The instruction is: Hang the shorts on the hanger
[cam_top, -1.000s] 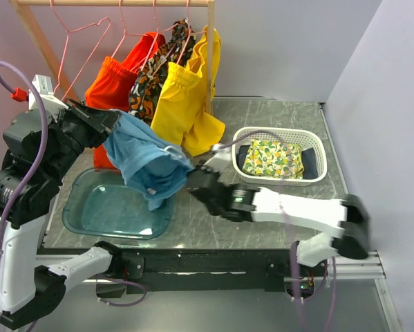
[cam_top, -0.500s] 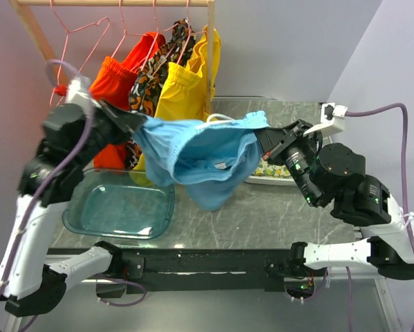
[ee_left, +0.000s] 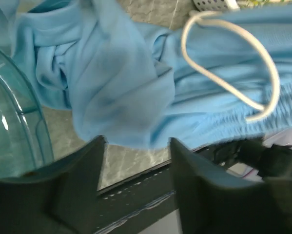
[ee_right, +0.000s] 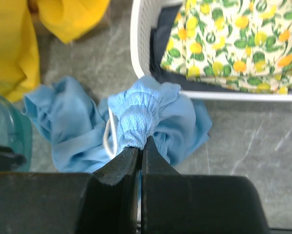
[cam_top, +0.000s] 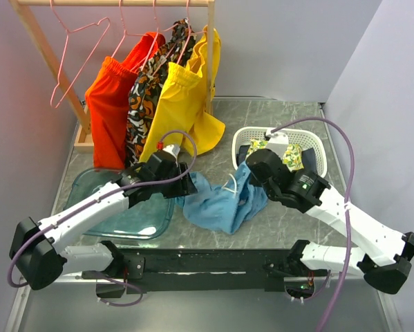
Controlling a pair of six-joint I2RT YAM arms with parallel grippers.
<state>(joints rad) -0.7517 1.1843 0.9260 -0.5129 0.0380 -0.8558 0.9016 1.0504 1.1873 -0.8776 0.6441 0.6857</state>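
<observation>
**Shorts crumpled on the table, hanger bare on the rail**

The light sky-blue soft fabric shorts (cam_top: 220, 204) lie in a heap on the grey marbled tabletop (cam_top: 276, 114), between the clear teal plastic tray (cam_top: 151, 218) and the white slatted plastic basket (ee_right: 138, 44). The right gripper (ee_right: 139, 146) has its jaws pressed together on a bunched piece of the elastic waistband. The white drawstring (ee_left: 184, 44) loops beside that bunch.

The left gripper (ee_left: 135, 146) has its jaws apart with nothing between them. The blue cloth is just beyond its tips and the tray's rim is at its side.

The thin pink wire hanger (cam_top: 79, 59) hangs bare near the left end of the wooden rail (cam_top: 117, 3), well apart from the shorts. Along the rail hang orange-red shorts (cam_top: 110, 111), a dark patterned garment (cam_top: 148, 90) and yellow shorts (cam_top: 179, 97), which hang low behind the blue heap. A lemon-print cloth (ee_right: 233, 44) lies in the basket.
</observation>
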